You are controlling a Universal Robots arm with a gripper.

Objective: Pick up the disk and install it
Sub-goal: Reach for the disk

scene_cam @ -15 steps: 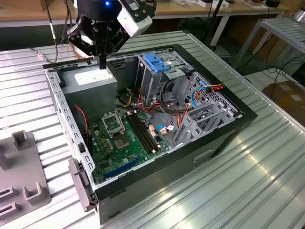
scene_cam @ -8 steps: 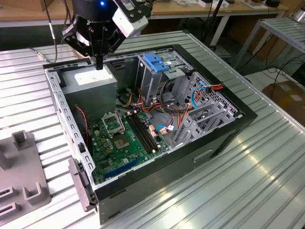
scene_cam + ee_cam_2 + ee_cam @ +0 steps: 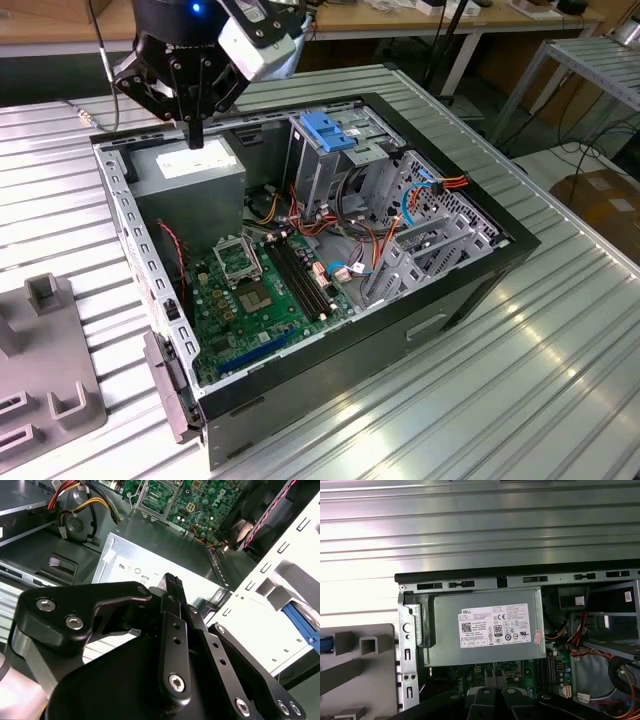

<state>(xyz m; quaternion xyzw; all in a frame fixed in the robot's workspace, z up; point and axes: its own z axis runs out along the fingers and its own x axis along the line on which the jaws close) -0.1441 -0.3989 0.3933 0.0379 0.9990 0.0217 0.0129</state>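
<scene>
One gripper (image 3: 195, 132), jaws closed on nothing, hovers just above one power supply (image 3: 190, 172) | one open computer case (image 3: 520, 243) | one blue-latched drive cage (image 3: 318, 170) beside that supply

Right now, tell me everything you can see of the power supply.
The power supply is a plain grey metal box lying flat in a corner of the open case, next to the green board. A white printed label covers part of its top face. Coloured wires leave one side. The hand hangs over it.
</scene>
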